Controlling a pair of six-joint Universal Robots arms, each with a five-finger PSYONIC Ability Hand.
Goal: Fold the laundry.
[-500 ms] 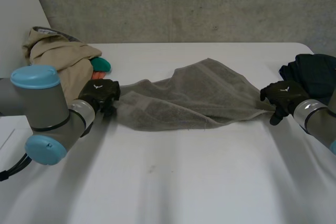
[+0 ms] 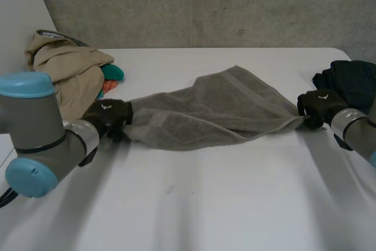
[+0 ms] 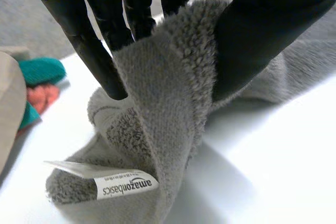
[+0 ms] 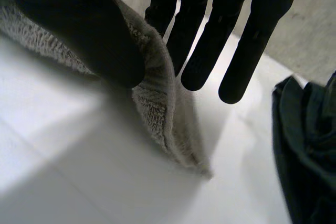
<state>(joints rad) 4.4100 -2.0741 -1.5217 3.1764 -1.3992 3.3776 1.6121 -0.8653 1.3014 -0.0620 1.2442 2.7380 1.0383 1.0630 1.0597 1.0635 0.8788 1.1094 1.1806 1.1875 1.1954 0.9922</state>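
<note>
A grey towel (image 2: 211, 110) is stretched across the middle of the white table (image 2: 194, 204) between both hands. My left hand (image 2: 108, 116) pinches the towel's left corner between thumb and fingers. In the left wrist view the towel (image 3: 163, 108) bunches under the left hand (image 3: 262, 30), and a white label (image 3: 123, 182) hangs from the corner. My right hand (image 2: 320, 106) pinches the towel's right corner. The right wrist view shows the towel's edge (image 4: 157, 108) held between thumb and fingers of the right hand (image 4: 100, 40).
A heap of beige clothing (image 2: 64, 69) with a teal item (image 2: 113, 73) lies at the back left, close to my left hand. A dark garment (image 2: 352, 83) is piled at the back right, just behind my right hand; it also appears as dark cloth (image 4: 310, 145).
The left hand has moved slightly closer to me, and the right hand has barely moved. The towel lies a little flatter between them.
</note>
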